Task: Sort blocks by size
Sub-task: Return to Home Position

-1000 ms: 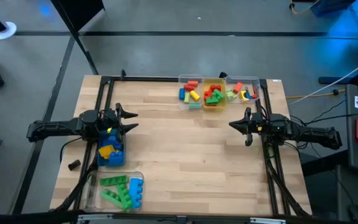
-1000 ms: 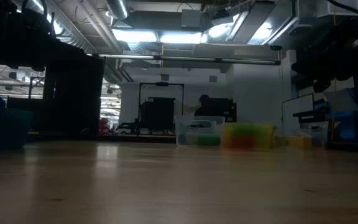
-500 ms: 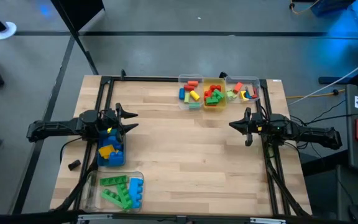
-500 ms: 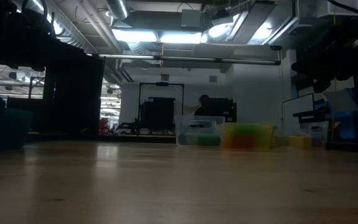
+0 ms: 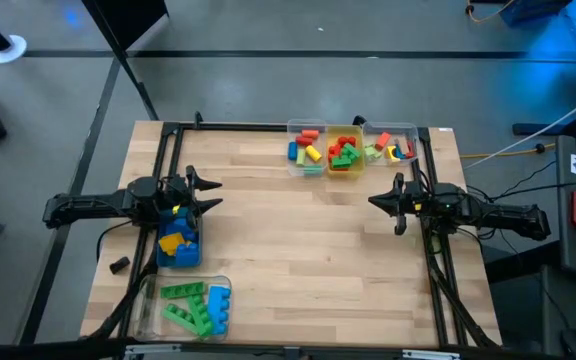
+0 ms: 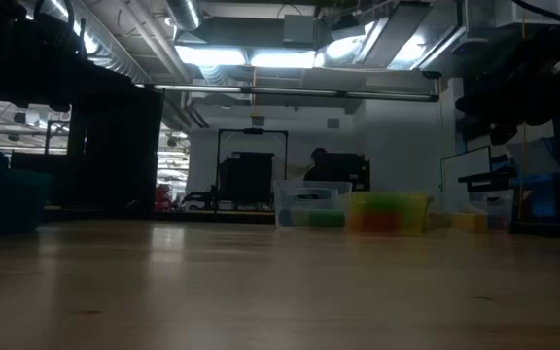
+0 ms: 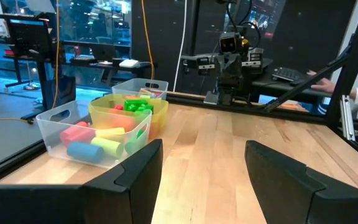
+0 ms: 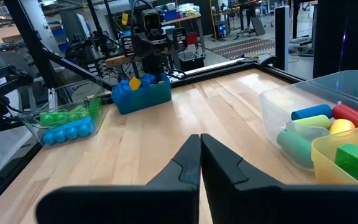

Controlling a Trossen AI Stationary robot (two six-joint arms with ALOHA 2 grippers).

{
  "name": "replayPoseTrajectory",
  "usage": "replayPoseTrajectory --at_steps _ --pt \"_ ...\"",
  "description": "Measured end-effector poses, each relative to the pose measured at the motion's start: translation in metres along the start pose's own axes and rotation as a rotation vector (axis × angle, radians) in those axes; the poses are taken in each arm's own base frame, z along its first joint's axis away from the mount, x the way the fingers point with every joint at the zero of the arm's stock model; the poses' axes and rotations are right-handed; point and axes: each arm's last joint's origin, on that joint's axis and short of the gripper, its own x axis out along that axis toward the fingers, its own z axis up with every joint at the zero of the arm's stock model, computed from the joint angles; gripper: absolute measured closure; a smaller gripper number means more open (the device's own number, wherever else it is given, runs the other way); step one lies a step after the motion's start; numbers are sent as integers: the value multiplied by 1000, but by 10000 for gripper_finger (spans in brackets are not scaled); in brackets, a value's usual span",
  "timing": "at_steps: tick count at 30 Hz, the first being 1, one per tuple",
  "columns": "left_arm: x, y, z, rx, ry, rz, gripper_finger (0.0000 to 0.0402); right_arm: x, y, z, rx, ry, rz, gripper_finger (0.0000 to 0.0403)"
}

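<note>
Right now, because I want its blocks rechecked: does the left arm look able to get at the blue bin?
Probably yes. The blue bin sits uncovered right by the left pincer, which is open and empty. It lies back by the wrist, so the arm would have to fold in.

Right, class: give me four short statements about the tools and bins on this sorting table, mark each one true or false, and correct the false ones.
1. The left tool has its fingers apart. True.
2. The right tool grips a green block. False: its fingers are shut together with nothing between them.
3. The blue bin holds yellow blocks. True.
4. The clear bin next to the blue bin is empty. False: green blocks lie in it, with blue ones beside them.
</note>
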Motion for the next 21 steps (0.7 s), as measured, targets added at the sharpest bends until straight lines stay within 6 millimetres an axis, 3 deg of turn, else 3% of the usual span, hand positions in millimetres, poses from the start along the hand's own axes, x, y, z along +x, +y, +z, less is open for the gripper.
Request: replayPoseTrajectory --at_steps 21 --pt "0 0 0 0 0 0 188 2 0 -2 0 25 -5 388"
